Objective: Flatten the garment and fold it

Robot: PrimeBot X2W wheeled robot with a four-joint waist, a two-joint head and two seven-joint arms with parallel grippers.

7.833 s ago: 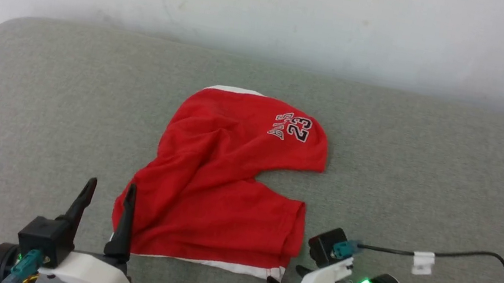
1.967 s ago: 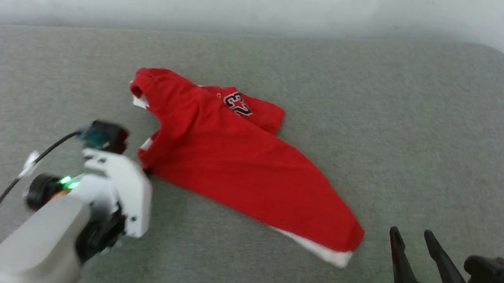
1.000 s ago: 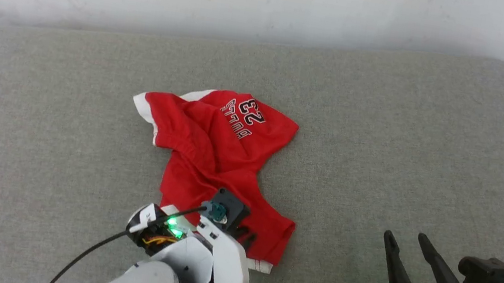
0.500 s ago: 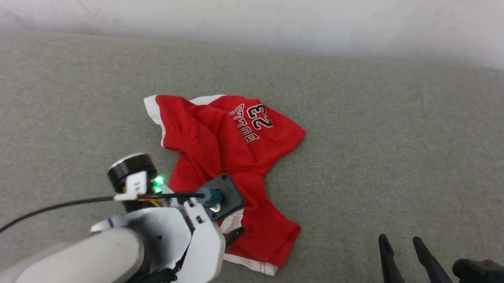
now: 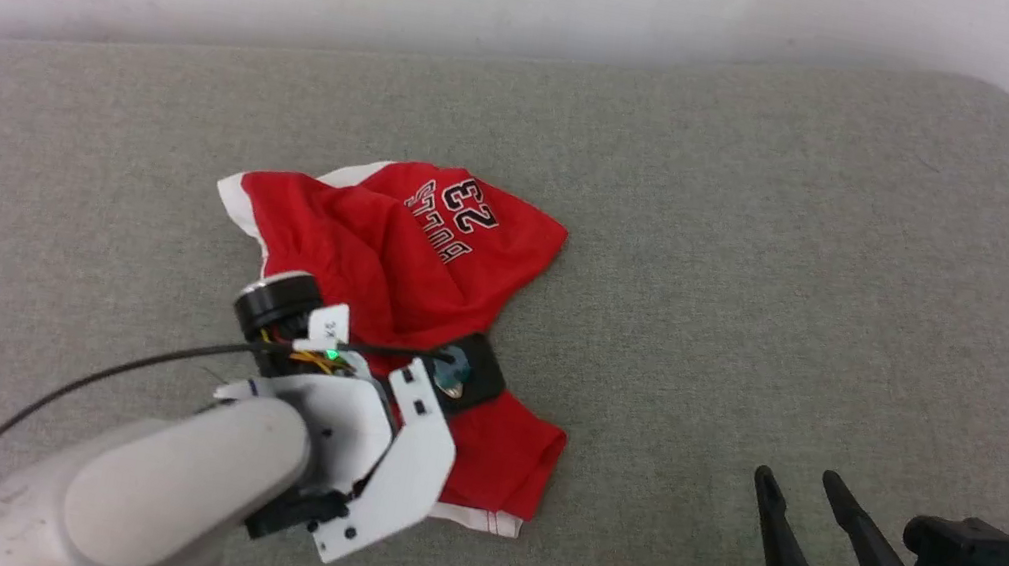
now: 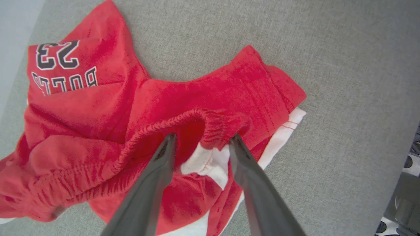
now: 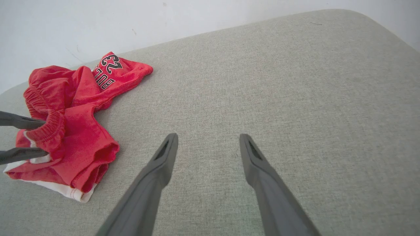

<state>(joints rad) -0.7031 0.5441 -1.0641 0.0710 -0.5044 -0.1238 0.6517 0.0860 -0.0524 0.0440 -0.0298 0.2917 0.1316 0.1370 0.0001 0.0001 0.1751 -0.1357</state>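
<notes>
Shorts point(image 5: 409, 248) crumpled on cushion point(image 5: 771, 264), just left of centre in head view. "23" print point(image 5: 460, 210) at the heap's 12 o'clock, white hem point(image 5: 477, 519) at 5. Left gripper point(image 6: 202, 137) comes in from 7 o'clock, fingers spread wide, tips either side of bunched waistband point(image 6: 154, 127). Right gripper point(image 5: 798, 476) at 4 o'clock from shorts, well apart, fingers released over cushion.

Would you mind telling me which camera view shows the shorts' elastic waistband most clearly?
The left wrist view: the gathered waistband runs across mid-frame, arching between the open left gripper's fingertips. The right wrist view shows a small bunched stretch at its left edge. In the head view the left arm covers that part of the shorts.
</notes>
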